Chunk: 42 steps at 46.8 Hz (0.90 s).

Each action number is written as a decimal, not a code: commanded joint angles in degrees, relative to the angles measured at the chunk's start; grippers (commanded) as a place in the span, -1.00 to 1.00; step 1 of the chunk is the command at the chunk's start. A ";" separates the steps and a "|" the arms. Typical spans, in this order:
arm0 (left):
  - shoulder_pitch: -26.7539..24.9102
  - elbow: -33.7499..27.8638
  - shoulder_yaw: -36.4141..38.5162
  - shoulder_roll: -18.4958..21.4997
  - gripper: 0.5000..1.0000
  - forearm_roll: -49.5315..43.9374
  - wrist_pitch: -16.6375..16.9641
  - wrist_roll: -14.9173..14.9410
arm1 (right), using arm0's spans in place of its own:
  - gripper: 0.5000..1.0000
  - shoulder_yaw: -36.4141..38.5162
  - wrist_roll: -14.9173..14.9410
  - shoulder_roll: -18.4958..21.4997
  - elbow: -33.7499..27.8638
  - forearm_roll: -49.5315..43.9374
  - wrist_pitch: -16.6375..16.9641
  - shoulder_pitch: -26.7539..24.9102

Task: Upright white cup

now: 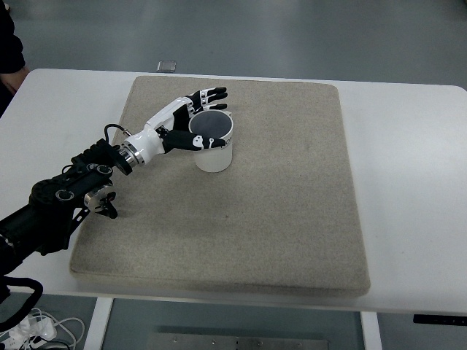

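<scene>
On the far left part of the beige mat, the white cup stands upright with its dark open mouth facing up. Its base rests on the mat, well in from the mat's left and far edges. The mat itself lies flat on the white counter and covers most of its middle.

Reaching in from the left edge, the robot's left arm stretches across the mat's near left side toward the cup. Its left hand sits against the cup's left side at rim height. The fingers are spread and reach out past the far side of the rim, while the thumb lies across the near side of the rim. The hand has opened and is letting go of the cup.

Beyond the counter's far edge, a small grey plate lies on the floor. At the upper left corner, part of a person in dark clothing shows beside the counter.
</scene>
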 commanded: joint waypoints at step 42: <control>-8.87 3.14 -7.05 5.88 0.97 -14.04 -2.80 0.00 | 0.81 0.00 0.00 0.00 0.00 0.00 0.00 0.00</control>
